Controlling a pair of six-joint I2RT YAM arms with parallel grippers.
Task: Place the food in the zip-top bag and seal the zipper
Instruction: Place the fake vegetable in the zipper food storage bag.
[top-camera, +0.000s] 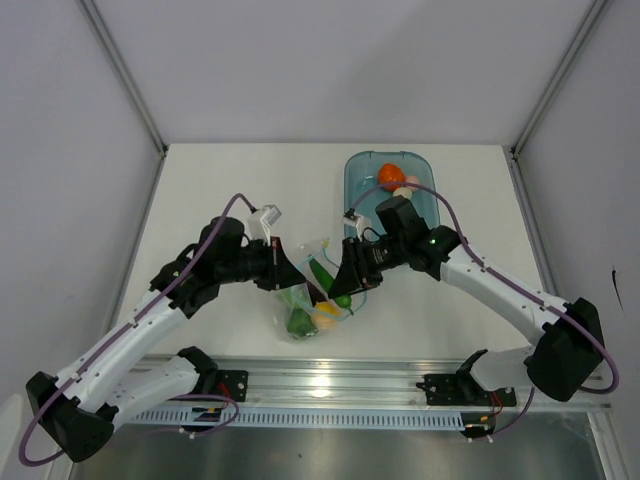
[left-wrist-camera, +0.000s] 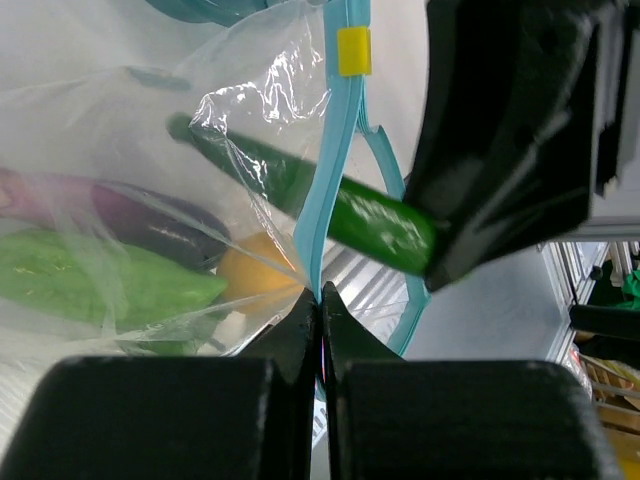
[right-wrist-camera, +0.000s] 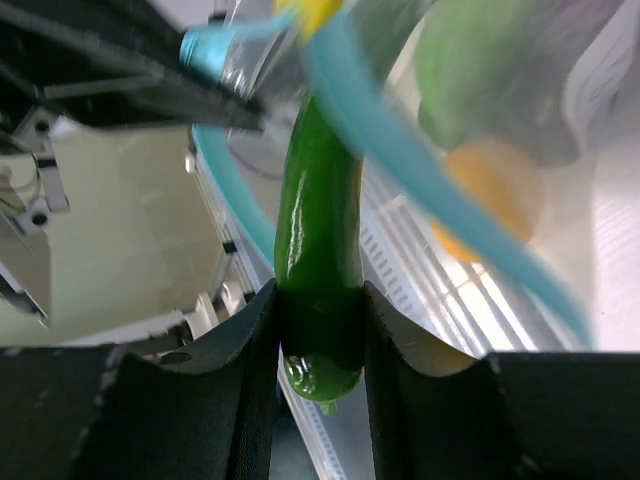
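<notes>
The clear zip-top bag (top-camera: 305, 300) hangs between my arms near the table's front edge. My left gripper (left-wrist-camera: 322, 297) is shut on its light-blue zipper strip (left-wrist-camera: 335, 170), holding the mouth up. Inside show a purple eggplant (left-wrist-camera: 140, 215), a green pepper (left-wrist-camera: 95, 280) and a yellow lemon (left-wrist-camera: 255, 275). My right gripper (right-wrist-camera: 320, 335) is shut on a green cucumber (right-wrist-camera: 318, 240), whose far end pokes through the bag's mouth. The cucumber also shows in the left wrist view (left-wrist-camera: 375, 220). An orange-red tomato (top-camera: 390, 174) and a pale egg (top-camera: 408, 182) lie in the teal tray (top-camera: 354, 180).
The teal translucent tray stands at the back right of the table. A metal rail (top-camera: 330, 385) runs along the near edge below the bag. White walls close in the table on three sides.
</notes>
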